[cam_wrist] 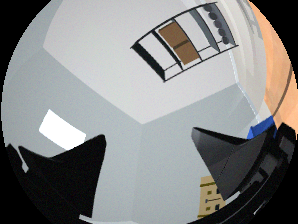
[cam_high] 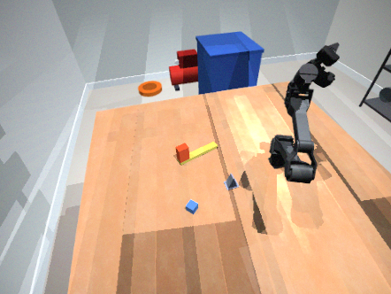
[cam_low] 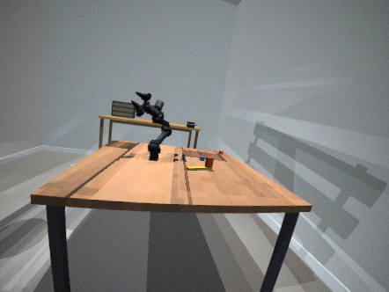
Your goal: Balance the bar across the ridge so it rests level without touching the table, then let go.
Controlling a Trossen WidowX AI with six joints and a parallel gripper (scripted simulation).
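A yellow bar (cam_high: 203,151) (cam_low: 197,167) lies flat on the wooden table (cam_high: 146,248) (cam_low: 132,185), with a red block at its left end. The ridge (cam_high: 231,181) (cam_low: 183,158), a small grey-blue wedge, stands on the table a little in front and to the right of the bar, apart from it. My gripper (cam_high: 333,48) (cam_low: 142,94) (cam_wrist: 149,136) is open and empty. It is raised high at the table's far right, pointing up and away from the bar. The wrist view shows mostly walls and a shelf.
A small blue cube (cam_high: 191,206) (cam_low: 201,157) lies in front of the bar. A large blue box (cam_high: 230,62), a red object (cam_high: 183,71) and an orange ring (cam_high: 150,88) sit beyond the table's far edge. A dark shelf (cam_high: 380,84) stands at the right.
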